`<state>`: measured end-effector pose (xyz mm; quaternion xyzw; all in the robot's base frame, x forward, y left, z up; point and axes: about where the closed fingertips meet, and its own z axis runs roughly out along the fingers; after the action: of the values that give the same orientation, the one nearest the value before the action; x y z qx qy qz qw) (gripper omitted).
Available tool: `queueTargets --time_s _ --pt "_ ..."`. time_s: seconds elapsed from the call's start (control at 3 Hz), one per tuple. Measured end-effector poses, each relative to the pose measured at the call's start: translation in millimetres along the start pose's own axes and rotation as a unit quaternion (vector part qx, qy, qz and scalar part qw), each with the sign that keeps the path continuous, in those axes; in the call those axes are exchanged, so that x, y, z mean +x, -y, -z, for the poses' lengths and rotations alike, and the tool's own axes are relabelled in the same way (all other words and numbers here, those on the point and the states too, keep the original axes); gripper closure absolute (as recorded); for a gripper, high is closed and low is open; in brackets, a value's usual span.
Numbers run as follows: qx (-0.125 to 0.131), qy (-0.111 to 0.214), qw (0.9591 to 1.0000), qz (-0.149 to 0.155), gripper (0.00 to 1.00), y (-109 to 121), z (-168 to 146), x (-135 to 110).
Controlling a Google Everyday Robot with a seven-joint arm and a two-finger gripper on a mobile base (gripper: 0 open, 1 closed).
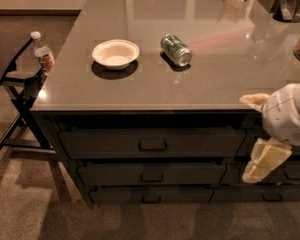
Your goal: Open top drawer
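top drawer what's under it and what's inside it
Under the top drawer sit a middle drawer and a bottom drawer, both shallower. It is shut, so its inside is hidden. The gripper hangs open by its right end, off the handle.
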<state>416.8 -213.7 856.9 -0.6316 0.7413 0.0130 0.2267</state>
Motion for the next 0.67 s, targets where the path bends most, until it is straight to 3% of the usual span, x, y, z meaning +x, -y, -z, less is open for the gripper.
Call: queueTargets --time_s 0.33,0.67 --pt "-0.018 0.031 0.9993 0.007 0.00 -21 -44 9" --pt "-0.009 0.055 0.9982 0.022 0.00 -36 -85 21"
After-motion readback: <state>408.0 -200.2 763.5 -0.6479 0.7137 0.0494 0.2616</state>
